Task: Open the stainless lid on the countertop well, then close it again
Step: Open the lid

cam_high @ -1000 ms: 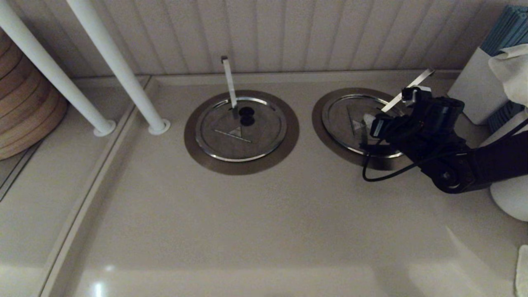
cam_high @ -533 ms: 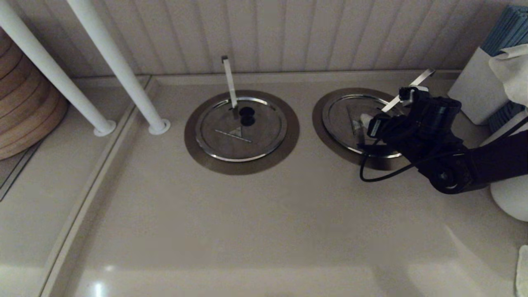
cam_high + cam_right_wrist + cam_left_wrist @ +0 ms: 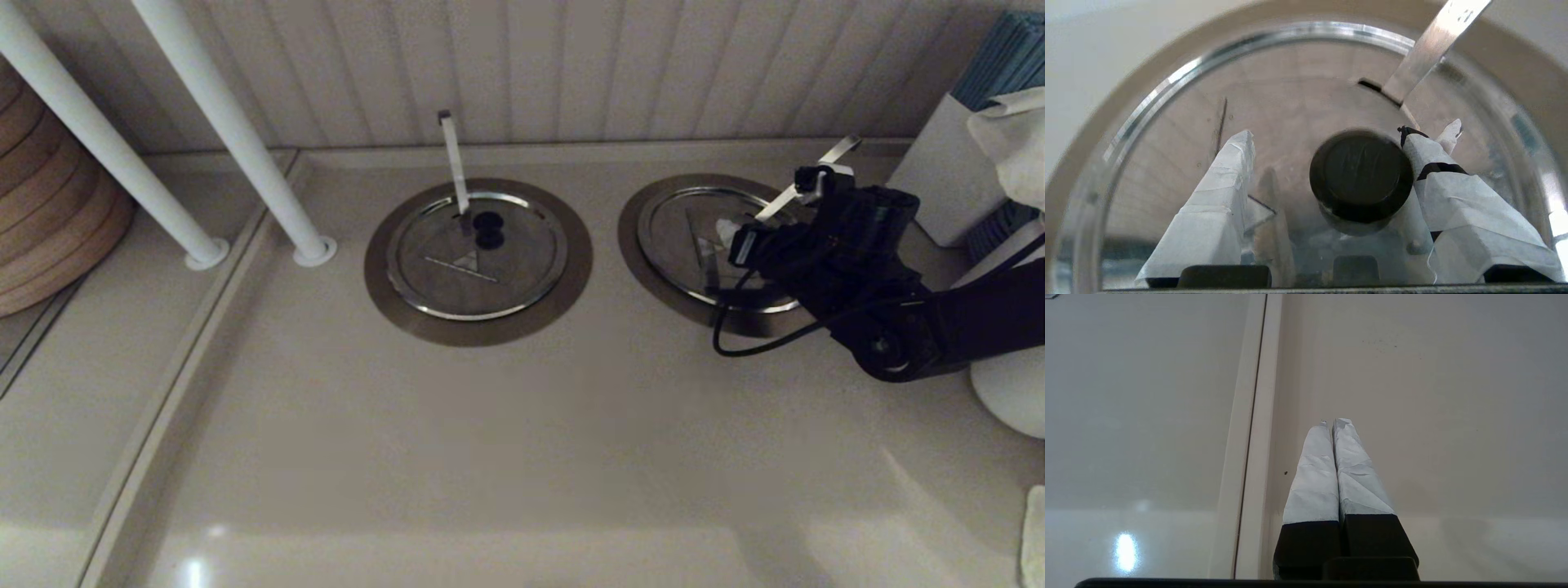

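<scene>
The stainless lid (image 3: 678, 237) lies flat in the countertop well's grey-brown collar (image 3: 633, 245) at the right, beside the diagonal flat strip (image 3: 837, 153). My right gripper (image 3: 725, 233) hovers low over it. In the right wrist view the gripper (image 3: 1349, 132) is open, its taped fingers (image 3: 1220, 192) straddling the black centre knob (image 3: 1361, 175). One finger touches the knob's side; the other stands well apart. The lid (image 3: 1298, 94), collar (image 3: 1167, 53) and strip (image 3: 1433, 45) fill that view. My left gripper (image 3: 1336, 422) is shut and parked over bare counter, outside the head view.
The twin lid (image 3: 478, 257) with its near-vertical strip (image 3: 453, 159) sits mid-counter. Two white posts (image 3: 220, 122) and a wooden stack (image 3: 49, 220) stand at the left. A white box (image 3: 939, 171), a cloth (image 3: 1012, 139) and a white round base (image 3: 1008, 392) crowd the right edge.
My right arm has crept slightly toward the back wall over the lid. The lid stays seated.
</scene>
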Robot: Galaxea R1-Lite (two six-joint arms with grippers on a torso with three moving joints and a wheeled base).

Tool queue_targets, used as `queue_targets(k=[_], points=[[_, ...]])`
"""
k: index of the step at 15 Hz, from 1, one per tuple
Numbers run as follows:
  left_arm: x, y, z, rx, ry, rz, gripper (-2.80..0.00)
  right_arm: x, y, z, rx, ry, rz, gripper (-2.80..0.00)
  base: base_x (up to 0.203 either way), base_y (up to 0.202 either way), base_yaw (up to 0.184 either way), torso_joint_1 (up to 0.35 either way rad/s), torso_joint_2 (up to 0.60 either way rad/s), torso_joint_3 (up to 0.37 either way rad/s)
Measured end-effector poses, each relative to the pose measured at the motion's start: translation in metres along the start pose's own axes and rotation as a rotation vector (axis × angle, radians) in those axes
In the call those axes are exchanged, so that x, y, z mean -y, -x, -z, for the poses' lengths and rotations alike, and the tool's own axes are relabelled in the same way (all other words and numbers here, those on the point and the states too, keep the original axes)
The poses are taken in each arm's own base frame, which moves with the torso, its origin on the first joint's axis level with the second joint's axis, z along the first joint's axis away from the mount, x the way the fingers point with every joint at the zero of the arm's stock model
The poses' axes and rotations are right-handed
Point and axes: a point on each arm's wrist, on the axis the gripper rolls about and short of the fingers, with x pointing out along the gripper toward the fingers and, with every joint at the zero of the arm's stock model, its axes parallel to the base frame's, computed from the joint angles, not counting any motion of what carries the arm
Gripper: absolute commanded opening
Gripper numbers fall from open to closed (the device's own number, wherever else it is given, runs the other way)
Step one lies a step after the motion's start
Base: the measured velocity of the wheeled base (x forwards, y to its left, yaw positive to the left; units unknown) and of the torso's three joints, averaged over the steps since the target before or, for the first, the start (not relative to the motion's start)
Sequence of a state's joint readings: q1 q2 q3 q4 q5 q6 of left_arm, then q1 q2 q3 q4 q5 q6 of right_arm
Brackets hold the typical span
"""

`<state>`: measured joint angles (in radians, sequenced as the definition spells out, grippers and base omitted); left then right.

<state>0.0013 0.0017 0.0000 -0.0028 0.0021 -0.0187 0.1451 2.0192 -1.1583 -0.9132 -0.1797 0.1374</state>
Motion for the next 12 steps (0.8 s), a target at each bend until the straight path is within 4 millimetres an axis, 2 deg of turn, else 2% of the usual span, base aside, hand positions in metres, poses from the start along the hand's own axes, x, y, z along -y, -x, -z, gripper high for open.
queue_targets(k=[8,12], points=[[0.0,0.0,0.0,0.0,0.0,-0.001,-2.8,-0.0054,0.0037,-0.0042,0.02,-0.003,-0.014,0.0,0.0,0.0,0.0,0.0,0.0,0.0],[0.0,0.0,0.0,0.0,-0.001,-0.001,-2.8,0.0004,-0.0031,0.0022,0.015,0.01,0.035,0.0,0.0,0.0,0.0,0.0,0.0,0.0]])
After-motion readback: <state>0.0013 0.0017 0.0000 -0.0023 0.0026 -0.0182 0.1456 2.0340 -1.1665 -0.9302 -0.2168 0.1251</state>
